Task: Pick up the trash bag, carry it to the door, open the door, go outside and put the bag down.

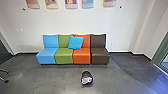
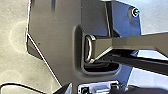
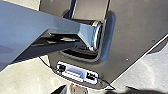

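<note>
The bag (image 1: 86, 79) sits on the floor (image 1: 58, 76), a rounded, dark bundle with crumpled, whitish material bulging at its near side. I can't tell whether the robot's left jaws or right jaws are open or closed. The floor is smooth, mottled grey. Beyond the bag, a row of boxy, armless seats (image 1: 82, 56) runs blue, green, orange and brown, their surfaces smooth. A square, soft-looking blue cushion (image 1: 75, 42) leans tilted across the green and orange backrests. Behind stands a flat, pale wall (image 1: 75, 22) with a dark baseboard (image 1: 121, 52), and colourful panels (image 1: 51, 3) hang above.
</note>
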